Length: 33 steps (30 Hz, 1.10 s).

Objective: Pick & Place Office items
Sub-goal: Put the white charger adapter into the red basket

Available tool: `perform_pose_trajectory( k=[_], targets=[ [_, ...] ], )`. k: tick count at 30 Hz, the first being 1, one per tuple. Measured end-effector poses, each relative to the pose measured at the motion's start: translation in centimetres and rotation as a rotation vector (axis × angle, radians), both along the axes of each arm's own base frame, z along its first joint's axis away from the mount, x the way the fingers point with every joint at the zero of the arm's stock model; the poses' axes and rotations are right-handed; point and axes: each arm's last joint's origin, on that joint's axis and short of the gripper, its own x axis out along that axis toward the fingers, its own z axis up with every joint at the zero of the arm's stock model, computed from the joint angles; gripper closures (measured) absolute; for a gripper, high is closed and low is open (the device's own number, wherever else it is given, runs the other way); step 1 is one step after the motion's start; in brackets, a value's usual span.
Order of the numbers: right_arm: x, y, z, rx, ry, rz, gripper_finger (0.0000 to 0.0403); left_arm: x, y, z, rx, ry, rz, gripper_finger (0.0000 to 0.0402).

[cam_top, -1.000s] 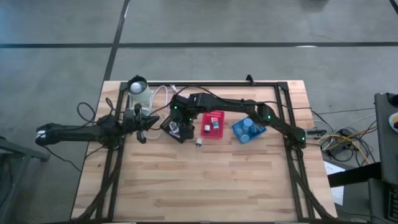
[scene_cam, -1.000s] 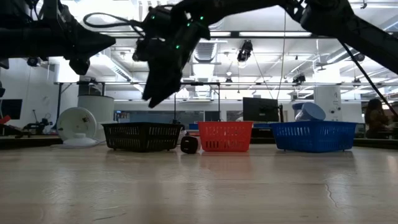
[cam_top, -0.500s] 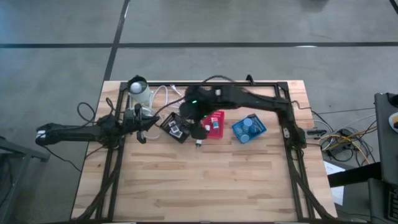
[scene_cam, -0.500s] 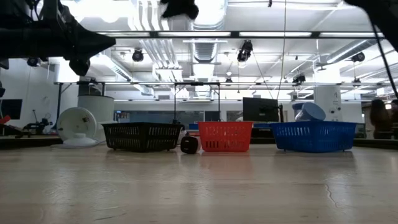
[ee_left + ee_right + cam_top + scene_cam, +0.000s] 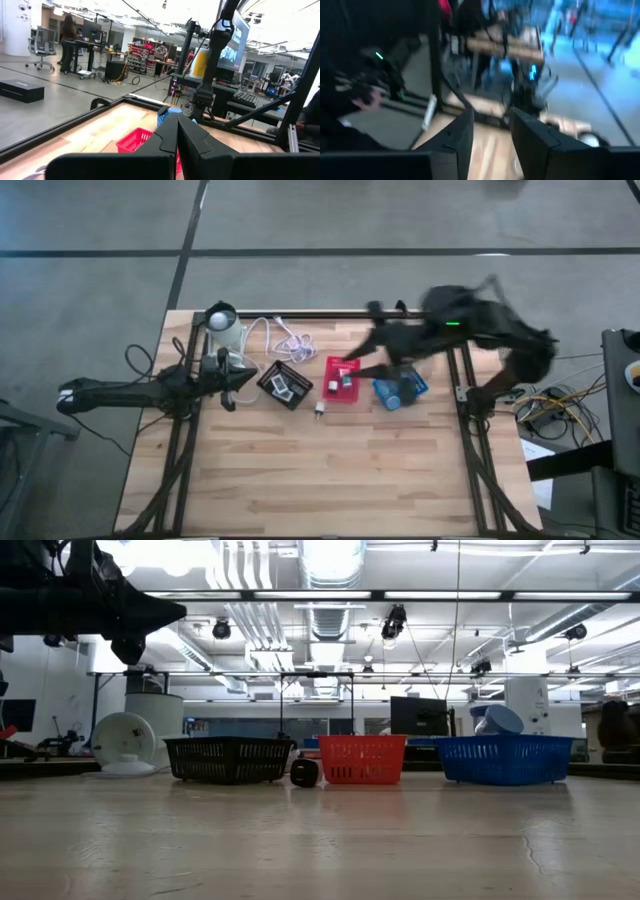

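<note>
Sitting alone on the wooden table [image 5: 330, 470] just near of the red mesh bin [image 5: 343, 380], a small white block-like office item [image 5: 305, 772] looks light, rigid, best pinched across its flat sides; right gripper [image 5: 490, 131] empty, jaws narrowly apart; left gripper [image 5: 177, 135] closed, idle at left.

No text, label, brand, number or sign could be read in any of the views. The screens and shelves in the room beyond the table were too small and blurred to yield a word, and the bins on the table carried no markings that showed.
</note>
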Motion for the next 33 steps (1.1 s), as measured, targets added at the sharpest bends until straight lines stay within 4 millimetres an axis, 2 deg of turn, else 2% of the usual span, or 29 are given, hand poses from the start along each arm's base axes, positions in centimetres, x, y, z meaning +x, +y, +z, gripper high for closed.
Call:
perform_pose_trajectory(
  k=[2, 5, 9, 13, 22, 33],
  targets=[
    [-2.4, 0.3, 0.5, 0.006, -0.072, 0.018, 0.029, 0.0, 0.0, 0.0, 0.0, 0.0, 0.0, 0.0396],
    [-5.7, 0.5, 0.1, 0.014, -0.137, 0.029, 0.0301, 0.0, 0.0, 0.0, 0.0, 0.0, 0.0, 0.0396],
    [-9.5, 0.1, -1.9, 0.015, -0.157, -0.05, 0.0315, 0.0, 0.0, 0.0, 0.0, 0.0, 0.0, 0.0396],
    [-12.4, -0.5, -5.3, 0.02, -0.136, -0.08, 0.0328, 0.0, 0.0, 0.0, 0.0, 0.0, 0.0, 0.0396],
    [-15.0, -1.0, -13.0, 0.085, -0.226, -0.11, 0.0346, 0.0, 0.0, 0.0, 0.011, 0.002, 0.002, 0.0396],
    [-15.3, -1.1, -22.0, 0.16, -0.231, -0.112, 0.0349, 0.0, 0.0, 0.0, 0.016, 0.005, 0.003, 0.0396]
  ],
)
